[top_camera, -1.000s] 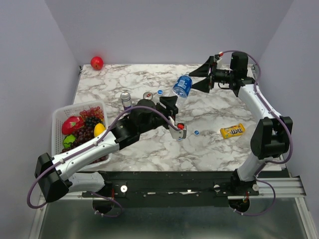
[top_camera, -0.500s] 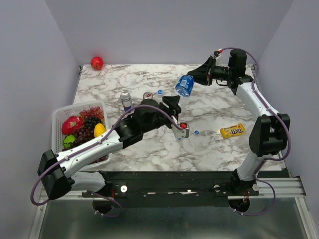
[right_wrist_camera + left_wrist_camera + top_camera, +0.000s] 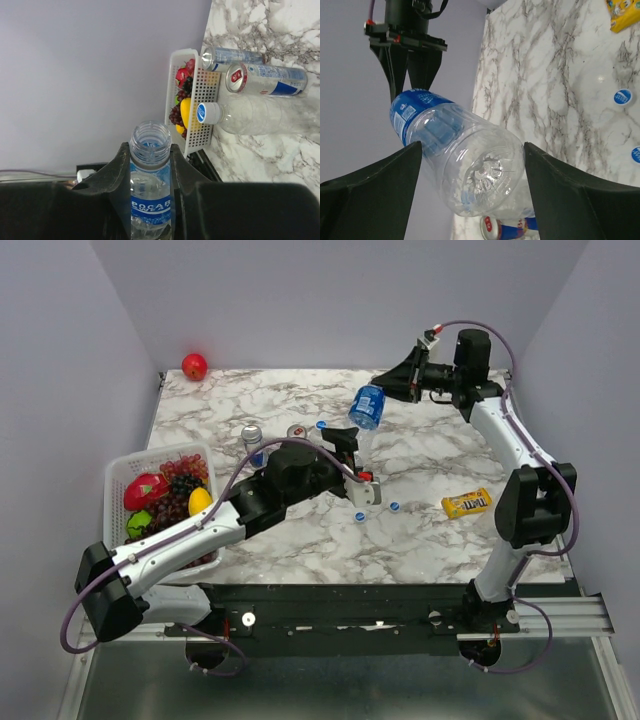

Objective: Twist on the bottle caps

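Note:
A clear bottle (image 3: pixel 367 406) with a blue label band hangs tilted in the air over the back of the table, its neck open and uncapped. My right gripper (image 3: pixel 380 381) is shut on the bottle (image 3: pixel 150 185) at its neck end. My left gripper (image 3: pixel 349 440) is open, its jaws standing either side of the bottle's base (image 3: pixel 480 175). Two loose blue caps lie on the marble in front of the left gripper. Another clear bottle (image 3: pixel 260 117) stands on the table with a cap (image 3: pixel 207 113) on it.
Two drink cans (image 3: pixel 252 438) (image 3: pixel 297 431) stand left of the left gripper. A white basket (image 3: pixel 114 482) of fruit sits at the table's left edge. A red apple (image 3: pixel 194 366) rests at the back left corner, a yellow candy packet (image 3: pixel 467 502) at the right.
My right gripper moved in and shut on the bottle's neck end. My left gripper, which had gripped the base, opened. The bottle stayed aloft.

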Available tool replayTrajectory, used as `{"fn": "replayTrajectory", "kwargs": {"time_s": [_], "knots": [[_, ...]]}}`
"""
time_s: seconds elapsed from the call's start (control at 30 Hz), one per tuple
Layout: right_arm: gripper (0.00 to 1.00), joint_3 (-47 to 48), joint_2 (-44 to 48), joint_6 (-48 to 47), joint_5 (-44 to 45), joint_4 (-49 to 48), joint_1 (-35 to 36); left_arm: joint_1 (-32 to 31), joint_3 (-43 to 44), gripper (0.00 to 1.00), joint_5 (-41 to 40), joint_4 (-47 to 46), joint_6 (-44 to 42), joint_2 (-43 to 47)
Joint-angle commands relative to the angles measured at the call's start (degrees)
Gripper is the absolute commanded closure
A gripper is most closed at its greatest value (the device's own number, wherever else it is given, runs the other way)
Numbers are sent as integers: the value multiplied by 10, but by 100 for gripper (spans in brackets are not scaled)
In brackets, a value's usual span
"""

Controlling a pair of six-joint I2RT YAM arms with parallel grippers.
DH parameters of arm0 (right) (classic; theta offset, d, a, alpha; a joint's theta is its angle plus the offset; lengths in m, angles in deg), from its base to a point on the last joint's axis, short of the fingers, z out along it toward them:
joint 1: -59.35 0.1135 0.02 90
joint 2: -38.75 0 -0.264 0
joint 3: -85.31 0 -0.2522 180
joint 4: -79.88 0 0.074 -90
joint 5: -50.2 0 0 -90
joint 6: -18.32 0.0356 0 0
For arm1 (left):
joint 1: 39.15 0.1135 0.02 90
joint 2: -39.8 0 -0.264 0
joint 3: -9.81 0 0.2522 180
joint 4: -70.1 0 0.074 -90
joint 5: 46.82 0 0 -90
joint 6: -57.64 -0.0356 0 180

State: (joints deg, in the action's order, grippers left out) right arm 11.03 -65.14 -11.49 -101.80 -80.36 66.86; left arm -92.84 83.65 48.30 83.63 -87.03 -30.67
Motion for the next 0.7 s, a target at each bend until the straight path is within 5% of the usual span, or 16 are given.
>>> {"fn": "replayTrajectory", "kwargs": {"time_s": [0.0,0.33,0.47,0.67], "knots": [[100,41,-9,-74,-15,-39,-16,9,-9,7,6,66,175,40],[100,20,43,-175,-23,-27,-30,59,35,1,24,131,369,47],[100,-2,82,-237,-11,-28,-31,124,106,1,127,109,511,-4],[100,-36,127,-262,-5,-55,-29,134,147,1,199,44,638,-69]]}}
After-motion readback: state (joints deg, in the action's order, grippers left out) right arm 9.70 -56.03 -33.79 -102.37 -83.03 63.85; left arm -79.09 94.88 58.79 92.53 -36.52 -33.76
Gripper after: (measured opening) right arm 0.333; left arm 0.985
